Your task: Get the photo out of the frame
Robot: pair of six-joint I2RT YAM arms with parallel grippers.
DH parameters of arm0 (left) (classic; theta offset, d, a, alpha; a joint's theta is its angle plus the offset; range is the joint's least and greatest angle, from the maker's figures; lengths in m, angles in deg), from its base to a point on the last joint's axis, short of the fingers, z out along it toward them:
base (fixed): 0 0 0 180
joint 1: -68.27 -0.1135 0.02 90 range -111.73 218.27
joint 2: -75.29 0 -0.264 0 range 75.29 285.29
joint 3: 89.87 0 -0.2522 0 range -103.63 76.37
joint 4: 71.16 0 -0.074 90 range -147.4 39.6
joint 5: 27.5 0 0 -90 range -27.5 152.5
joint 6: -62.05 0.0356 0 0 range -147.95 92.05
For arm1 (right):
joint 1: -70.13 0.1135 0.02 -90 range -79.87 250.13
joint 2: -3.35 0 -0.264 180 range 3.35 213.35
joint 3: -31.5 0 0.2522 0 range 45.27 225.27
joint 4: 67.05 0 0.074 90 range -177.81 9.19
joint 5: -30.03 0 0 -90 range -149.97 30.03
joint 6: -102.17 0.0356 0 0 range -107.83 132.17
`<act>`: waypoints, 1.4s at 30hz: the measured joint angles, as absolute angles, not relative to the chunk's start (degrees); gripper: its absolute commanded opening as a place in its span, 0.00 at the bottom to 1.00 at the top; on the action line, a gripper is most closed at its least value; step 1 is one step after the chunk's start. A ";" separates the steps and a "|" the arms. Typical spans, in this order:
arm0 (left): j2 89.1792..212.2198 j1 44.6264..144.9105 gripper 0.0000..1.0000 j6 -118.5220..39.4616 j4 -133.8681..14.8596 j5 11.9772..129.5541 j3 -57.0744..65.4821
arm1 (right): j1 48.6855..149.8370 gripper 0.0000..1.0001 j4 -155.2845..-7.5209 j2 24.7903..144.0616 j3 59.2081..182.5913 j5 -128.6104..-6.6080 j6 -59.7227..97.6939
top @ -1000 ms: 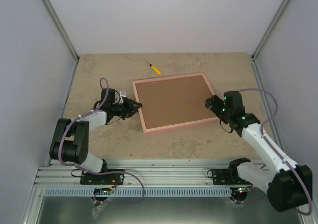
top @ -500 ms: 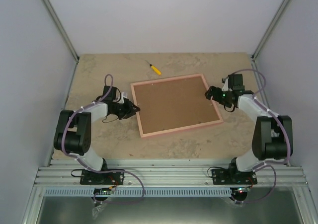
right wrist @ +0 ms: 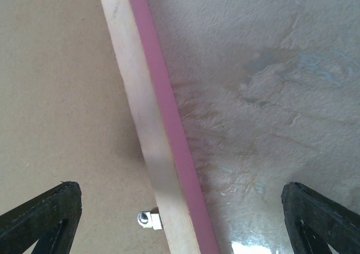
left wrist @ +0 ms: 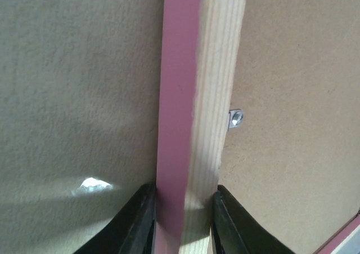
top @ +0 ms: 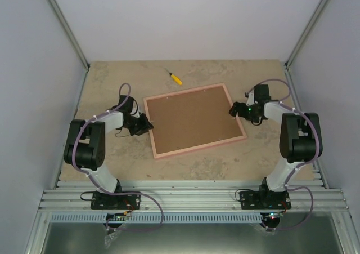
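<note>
Shifted: frame has slid toward the left gripper; right arm has folded in | left gripper clamped on the rail between its fingers, rail running straight ahead | frame back-up, photo hidden beneath | right gripper wide open, empty, straddling the opposite rail; metal tab just inboard, likely next.

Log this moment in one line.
left tool: shut on thin pink wooden picture frame; right tool: open over opposite rail; brown backing board: up; photo: hidden
</note>
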State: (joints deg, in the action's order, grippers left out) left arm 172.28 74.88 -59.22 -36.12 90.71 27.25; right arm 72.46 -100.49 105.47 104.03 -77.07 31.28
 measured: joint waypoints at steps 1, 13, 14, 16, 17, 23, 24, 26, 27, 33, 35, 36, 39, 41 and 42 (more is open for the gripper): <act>172.39 74.90 0.36 -59.26 -35.75 90.38 27.01 | 72.46 0.98 -100.47 105.47 103.90 -77.38 31.00; 172.98 77.42 0.59 -60.13 -32.71 85.81 23.32 | 72.81 0.98 -98.06 100.40 96.77 -83.85 29.71; 173.20 78.14 0.59 -60.11 -32.34 84.98 22.79 | 72.90 0.98 -98.19 99.61 95.94 -84.28 29.73; 173.70 79.45 0.61 -60.13 -31.66 83.39 21.76 | 73.12 0.98 -98.59 98.13 94.26 -85.20 29.80; 173.94 80.02 0.62 -60.11 -31.49 82.78 21.33 | 73.23 0.98 -98.63 97.47 93.58 -85.29 29.80; 175.23 83.19 0.64 -60.16 -28.95 77.47 18.40 | 73.38 0.98 -99.29 91.70 87.92 -85.27 30.67; 175.30 83.58 0.64 -60.16 -28.82 76.81 18.22 | 73.47 0.98 -99.46 90.28 86.65 -85.27 31.09; 175.41 84.50 0.64 -60.27 -28.69 75.43 17.96 | 73.69 0.98 -100.16 87.35 84.12 -85.20 31.81; 175.52 84.96 0.65 -60.35 -28.67 74.91 17.83 | 73.77 0.98 -100.58 86.00 83.09 -85.05 32.29; 175.74 87.78 0.65 -61.91 -29.76 74.17 17.68 | 73.97 0.98 -104.25 79.66 80.14 -80.50 34.87; 175.74 88.72 0.67 -62.54 -30.07 74.47 17.70 | 73.97 0.98 -104.95 79.51 80.40 -78.27 35.42; 175.74 89.09 0.68 -62.74 -30.20 74.84 17.72 | 73.99 0.98 -105.36 79.51 80.60 -77.18 35.74; 175.17 89.79 0.71 -63.26 -30.35 75.35 18.07 | 74.21 0.98 -106.35 79.29 81.30 -74.82 36.62; 173.90 90.03 0.74 -63.39 -30.16 75.37 18.55 | 74.93 0.98 -107.09 78.52 82.15 -73.14 37.08; 173.09 90.14 0.74 -63.37 -29.87 75.24 18.66 | 75.50 0.98 -107.75 77.87 83.02 -71.89 37.32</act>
